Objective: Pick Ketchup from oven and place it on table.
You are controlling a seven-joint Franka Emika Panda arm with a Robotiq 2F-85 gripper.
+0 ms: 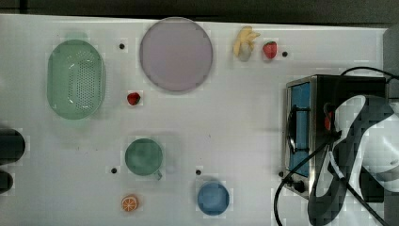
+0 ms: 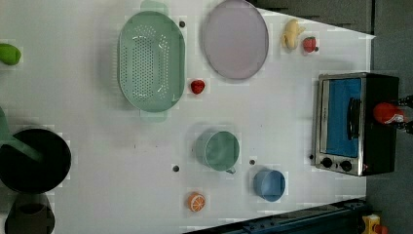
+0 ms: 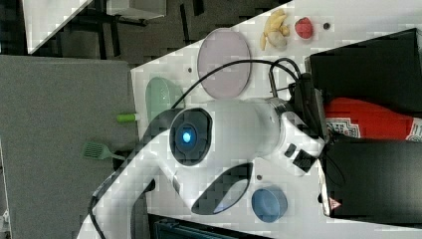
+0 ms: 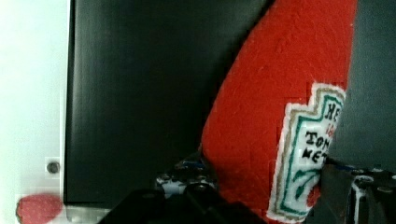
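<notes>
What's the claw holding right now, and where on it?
The claw grips the ketchup bottle across its labelled body, on top of the oven.

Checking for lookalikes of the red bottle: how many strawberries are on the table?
2: one strawberry beside the banana at the table's far edge, one between colander and plate. Others may be hidden.

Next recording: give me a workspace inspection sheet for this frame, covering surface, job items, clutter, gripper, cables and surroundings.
Surface: white tabletop with dark dots, no spills seen.
Job's things: red ketchup squeeze bottle lying on top of the black toaster oven; blue glass door shut.
Clutter: green perforated colander, lilac round plate, green mug, blue cup, orange slice, two strawberries, banana.
Gripper: gripper closed around the bottle's labelled body.
Cables: black cable looping off the wrist.
Surroundings: dark pots at the table edge.
</notes>
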